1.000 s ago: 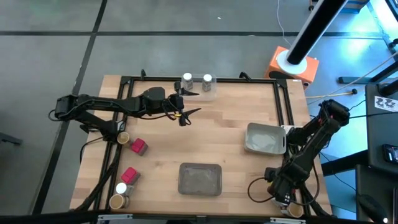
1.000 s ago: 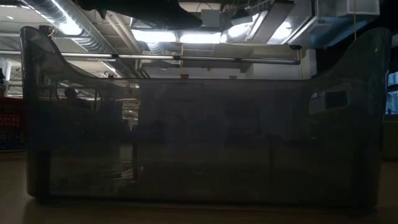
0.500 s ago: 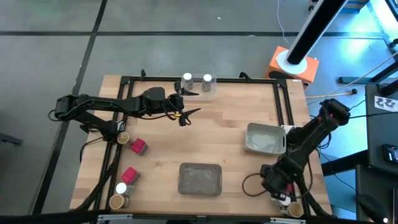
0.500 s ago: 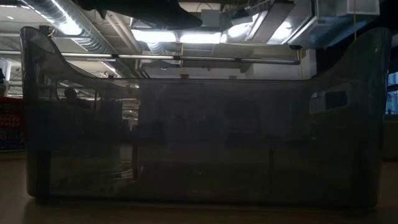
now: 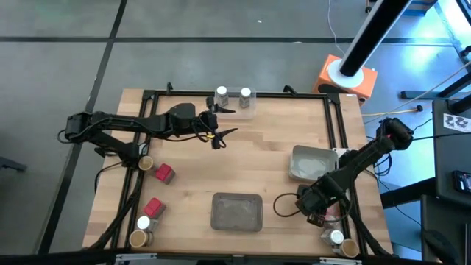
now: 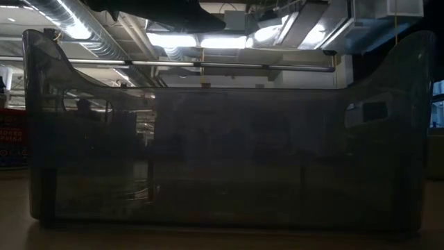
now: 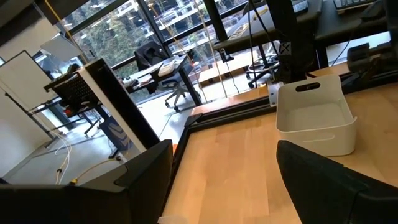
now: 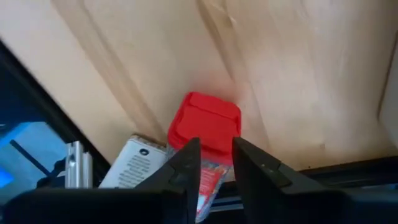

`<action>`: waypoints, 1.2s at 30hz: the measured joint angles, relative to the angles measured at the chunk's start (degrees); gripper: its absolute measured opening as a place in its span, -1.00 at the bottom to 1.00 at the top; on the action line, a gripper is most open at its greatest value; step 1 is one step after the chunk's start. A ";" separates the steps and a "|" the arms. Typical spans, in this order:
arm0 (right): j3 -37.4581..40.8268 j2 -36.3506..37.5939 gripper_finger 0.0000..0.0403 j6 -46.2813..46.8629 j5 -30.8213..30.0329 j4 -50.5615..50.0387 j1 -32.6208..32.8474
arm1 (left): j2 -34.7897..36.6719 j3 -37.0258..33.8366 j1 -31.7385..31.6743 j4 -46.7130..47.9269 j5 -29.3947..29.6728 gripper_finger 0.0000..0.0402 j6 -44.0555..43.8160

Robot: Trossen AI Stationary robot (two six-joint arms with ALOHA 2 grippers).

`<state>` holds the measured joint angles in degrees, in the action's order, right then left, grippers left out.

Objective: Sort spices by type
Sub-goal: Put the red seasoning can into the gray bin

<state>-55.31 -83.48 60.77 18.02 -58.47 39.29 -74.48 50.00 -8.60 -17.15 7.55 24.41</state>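
Spices are scattered round my table edges, and my right gripper point(image 8: 214, 163) is nearly closed above a red pack point(image 8: 205, 127) near the front right corner beside a white-capped jar point(image 5: 336, 238), while my left gripper point(image 5: 221, 123) hangs released by the two back jars point(image 5: 232, 96).

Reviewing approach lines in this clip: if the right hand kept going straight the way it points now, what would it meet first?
Most likely the red pack. In the right wrist view it lies just past the right hand, in line with the narrow gap between the fingers. Depth is unclear, so contact may be close already.
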 joint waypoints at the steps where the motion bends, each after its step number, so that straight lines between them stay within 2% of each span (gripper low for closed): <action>1: 0.01 -0.05 -0.54 0.00 -0.01 -0.02 0.00 | 0.00 0.00 0.00 0.01 0.00 0.38 -0.01; 6: 0.02 0.17 -0.54 1.69 2.80 -0.11 0.02 | 0.00 0.00 0.00 0.00 0.00 0.38 -0.23; 11: -0.02 1.34 -0.54 10.87 9.42 0.04 0.07 | 0.00 0.00 -0.01 0.01 0.00 0.38 -0.27; 16: -0.07 1.64 -0.51 15.77 10.06 0.41 0.09 | 0.00 0.00 0.00 0.05 0.00 0.38 -0.41; 19: -0.07 1.64 -0.37 16.20 10.05 0.45 0.09 | 0.00 0.00 0.00 0.04 0.00 0.38 -0.41; 28: -0.15 1.03 0.29 17.05 8.50 1.64 0.13 | 0.00 0.00 -0.02 0.03 0.00 0.38 -0.41; 31: -0.15 0.09 0.39 17.03 8.47 1.46 1.00 | 0.00 0.00 -0.02 0.03 0.00 0.38 -0.41; 36: -0.15 -1.58 0.43 17.00 8.48 1.46 2.95 | 0.00 0.00 -0.01 0.03 0.00 0.38 -0.41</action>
<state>-55.46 -85.06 77.78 26.49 -57.01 42.23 -74.48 50.00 -8.61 -17.12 7.55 24.01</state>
